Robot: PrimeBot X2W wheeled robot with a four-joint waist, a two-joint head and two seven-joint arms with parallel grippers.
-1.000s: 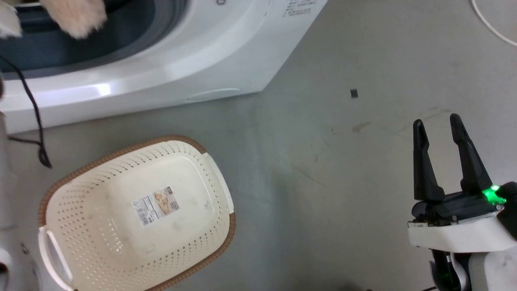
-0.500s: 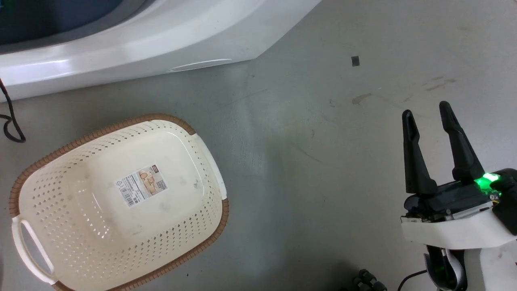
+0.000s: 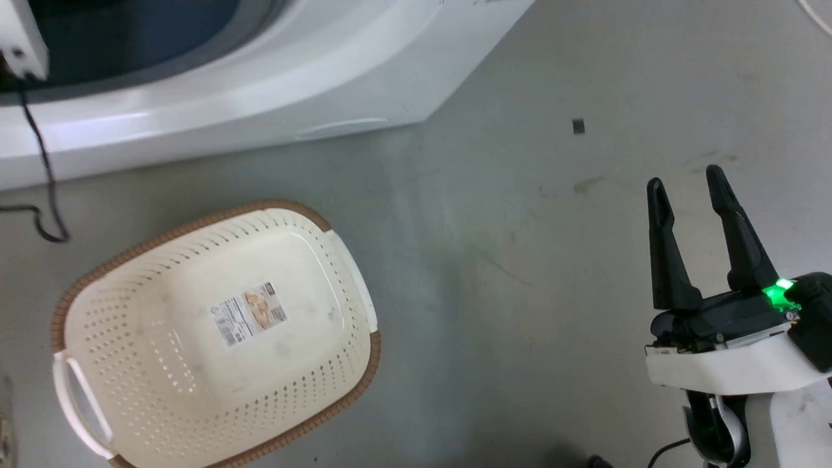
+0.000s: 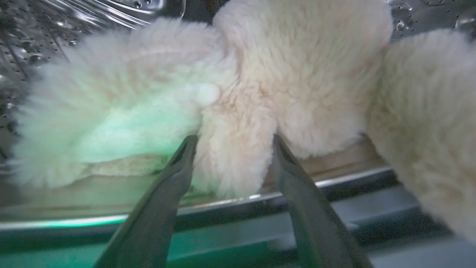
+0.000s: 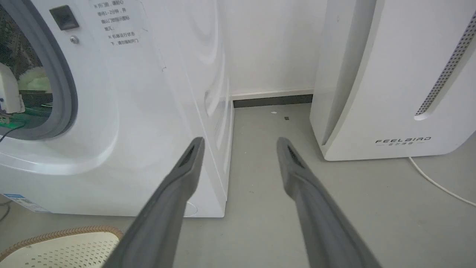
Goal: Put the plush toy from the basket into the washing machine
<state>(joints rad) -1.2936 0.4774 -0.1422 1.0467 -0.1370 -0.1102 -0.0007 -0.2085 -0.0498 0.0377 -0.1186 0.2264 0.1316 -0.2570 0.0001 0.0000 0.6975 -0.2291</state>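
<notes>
1. Head view
   - The basket (image 3: pixel 162 364) stands empty on the floor (image 3: pixel 520 292), just in front of the washing machine (image 3: pixel 260 97).
   - The right tool (image 3: pixel 684 179) is held over bare floor, well apart from both. Its fingers are spread and nothing is between them.
   - A black cable (image 3: pixel 44 169) is draped from the porthole edge down the white front. A snag on that edge is to be expected if the left arm is pulled back sharply.

2. Left wrist view
   - The plush toy (image 4: pixel 297 74) lies inside the steel drum (image 4: pixel 74 22).
   - The left tool (image 4: pixel 234 139) is spread, with a lobe of fur between its fingers and touched on both sides. No firm clamp is judged.
   - If the tool is drawn straight back, the shaggy pile may be caught and the toy dragged towards the drum lip (image 4: pixel 346 178).
   - One limb (image 4: pixel 427 130) appears to hang across that lip. It could slide out, or be trapped when the door is closed.

3. Right wrist view
   - A patch of the toy's fur (image 5: pixel 31 80) is seen through the grey gasket (image 5: pixel 68 93), beside a pale part of the left arm (image 5: pixel 9 93).
   - The right tool (image 5: pixel 240 141) is aimed at the gap between the washing machine (image 5: pixel 148 111) and the FEELBIRD appliance (image 5: pixel 390 74). The machine's corner could be struck if the body is turned carelessly.
</notes>
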